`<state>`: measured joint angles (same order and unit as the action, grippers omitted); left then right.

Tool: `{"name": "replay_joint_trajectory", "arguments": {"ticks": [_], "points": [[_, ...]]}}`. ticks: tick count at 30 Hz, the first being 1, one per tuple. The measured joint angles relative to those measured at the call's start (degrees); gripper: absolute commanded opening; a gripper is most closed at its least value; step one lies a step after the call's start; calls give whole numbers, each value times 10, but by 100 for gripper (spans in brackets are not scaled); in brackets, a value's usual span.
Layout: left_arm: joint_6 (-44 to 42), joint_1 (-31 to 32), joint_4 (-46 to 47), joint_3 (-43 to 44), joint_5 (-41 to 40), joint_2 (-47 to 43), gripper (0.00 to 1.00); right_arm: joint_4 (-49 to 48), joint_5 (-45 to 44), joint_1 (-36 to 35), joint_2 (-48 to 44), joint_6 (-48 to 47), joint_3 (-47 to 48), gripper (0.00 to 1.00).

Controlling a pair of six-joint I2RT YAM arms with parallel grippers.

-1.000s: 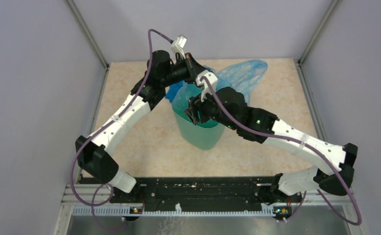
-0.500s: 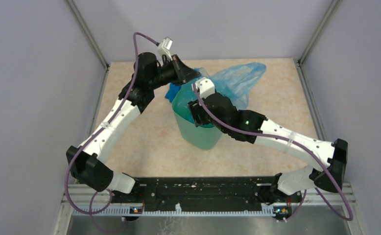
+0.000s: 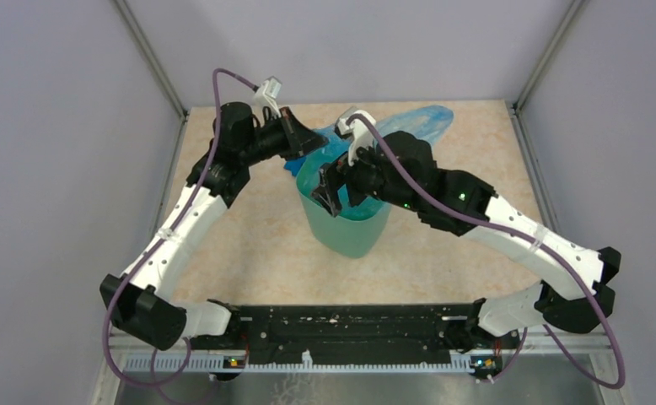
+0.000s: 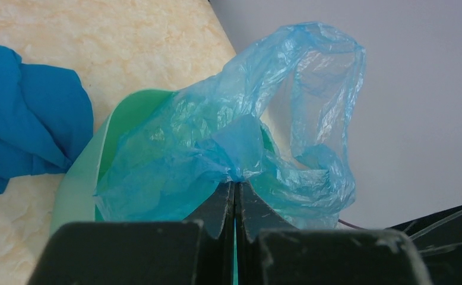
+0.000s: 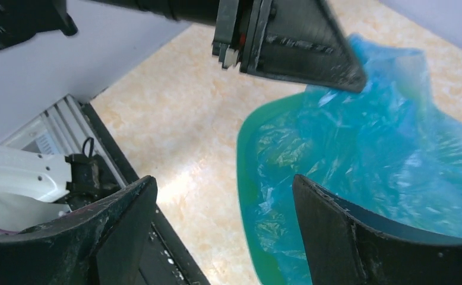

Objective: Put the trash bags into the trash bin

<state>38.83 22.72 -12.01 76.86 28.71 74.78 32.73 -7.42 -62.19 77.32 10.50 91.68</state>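
The mint-green trash bin (image 3: 347, 233) stands mid-table. The light-blue trash bag (image 3: 417, 125) lies partly inside it, its rest trailing over the far rim toward the back right. My left gripper (image 3: 314, 142) is shut on a bunched fold of the bag (image 4: 258, 124) just above the bin's far-left rim (image 4: 79, 178). My right gripper (image 3: 333, 191) is open and empty, hanging over the bin's left rim. In the right wrist view its jaws (image 5: 222, 181) straddle the rim (image 5: 246, 178), bag film (image 5: 365, 148) lines the inside, and the left gripper (image 5: 335, 68) shows above.
A dark blue crumpled cloth (image 3: 294, 162) lies on the table against the bin's far-left side; it also shows in the left wrist view (image 4: 29, 127). Grey walls and metal posts (image 3: 152, 59) enclose the beige table. The black base rail (image 3: 341, 325) runs along the near edge.
My left gripper has drawn left and slightly nearer with the bag held, and the bag's back part has sunk lower. My right gripper stays open over the bin's left rim; its arm has lifted.
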Motion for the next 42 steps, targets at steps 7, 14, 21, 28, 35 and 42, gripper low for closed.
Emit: {"name": "replay_joint_trajectory", "arguments": {"ticks": [7,14,21,28,35,42], "points": [[-14,-3,-37,-6,7,-25,0,63,-69,0,-11,-33,78,81],[-35,-10,-92,-2,2,-58,0,109,-129,0,-19,-99,90,78],[-55,-19,-138,28,-18,-62,0,136,-196,0,-15,-150,88,75],[-65,-24,-158,50,-26,-63,0,129,-224,0,6,-185,88,66],[-73,-31,-166,55,-26,-63,0,136,-215,7,35,-201,89,23],[-84,-39,-180,56,-29,-63,0,183,-173,10,53,-169,151,0]]}}
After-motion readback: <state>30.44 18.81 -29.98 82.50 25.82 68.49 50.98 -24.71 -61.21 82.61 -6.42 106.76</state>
